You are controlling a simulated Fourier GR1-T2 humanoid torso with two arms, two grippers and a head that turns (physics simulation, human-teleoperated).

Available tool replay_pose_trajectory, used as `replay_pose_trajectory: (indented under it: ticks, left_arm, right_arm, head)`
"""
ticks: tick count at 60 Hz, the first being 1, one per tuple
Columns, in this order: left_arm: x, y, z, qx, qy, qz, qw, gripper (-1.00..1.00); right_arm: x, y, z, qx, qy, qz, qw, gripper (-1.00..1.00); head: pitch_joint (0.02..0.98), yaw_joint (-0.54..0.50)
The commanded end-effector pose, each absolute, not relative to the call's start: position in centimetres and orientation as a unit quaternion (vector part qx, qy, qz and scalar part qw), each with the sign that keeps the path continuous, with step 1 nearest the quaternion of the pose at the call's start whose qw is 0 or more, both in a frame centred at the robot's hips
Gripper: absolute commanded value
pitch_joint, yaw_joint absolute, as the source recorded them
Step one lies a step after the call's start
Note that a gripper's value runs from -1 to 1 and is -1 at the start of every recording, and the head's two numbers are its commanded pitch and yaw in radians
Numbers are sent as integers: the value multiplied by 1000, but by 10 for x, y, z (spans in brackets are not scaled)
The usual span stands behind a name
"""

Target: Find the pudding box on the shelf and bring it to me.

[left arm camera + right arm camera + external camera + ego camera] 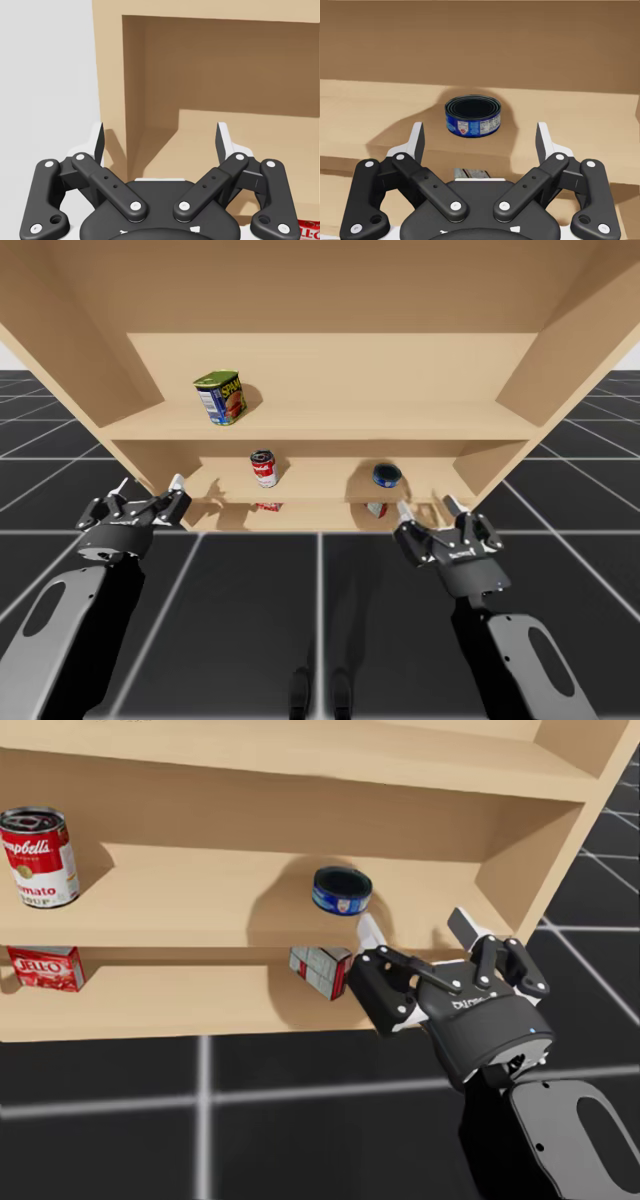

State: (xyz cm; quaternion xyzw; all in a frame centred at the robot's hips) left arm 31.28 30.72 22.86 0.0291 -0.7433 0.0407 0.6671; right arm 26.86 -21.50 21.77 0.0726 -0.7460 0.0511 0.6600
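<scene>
Two small boxes lie on the lowest shelf board. A red box (45,967) (267,507) sits to the left, and a red-and-white box (320,970) (377,509) lies tilted to the right. I cannot tell which one is the pudding box. My right gripper (415,935) (426,508) is open just in front of the shelf, right of the tilted box and slightly above it. In the right wrist view that gripper (480,145) points at a flat blue can (472,116), with the box's top edge (472,173) under it. My left gripper (149,485) (160,145) is open at the shelf's left end, holding nothing.
The wooden shelf (330,425) has three boards. A green-and-blue rectangular can (220,398) stands on the top one. The middle one holds a red-and-white can (264,468) (38,857) and the blue can (387,475) (342,890). The shelf's right wall (530,870) is close to my right gripper.
</scene>
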Motion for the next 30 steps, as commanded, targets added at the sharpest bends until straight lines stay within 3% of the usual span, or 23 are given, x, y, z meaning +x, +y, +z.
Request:
replay_pose_trajectory:
  ticks: [1, 14, 30]
  left_arm:
    - [313, 310, 229, 26, -745, 43, 666, -1000]
    - [313, 311, 229, 30, -746, 43, 664, -1000]
    - [314, 314, 229, 36, -746, 45, 663, -1000]
  right_arm:
    - [238, -208, 198, 86, -726, 78, 678, -1000]
    - [239, -205, 158, 117, -685, 88, 713, -1000]
    - [287, -202, 130, 86, -659, 92, 741, -1000]
  head:
    - [708, -234]
    - [714, -229]
    - [724, -217]
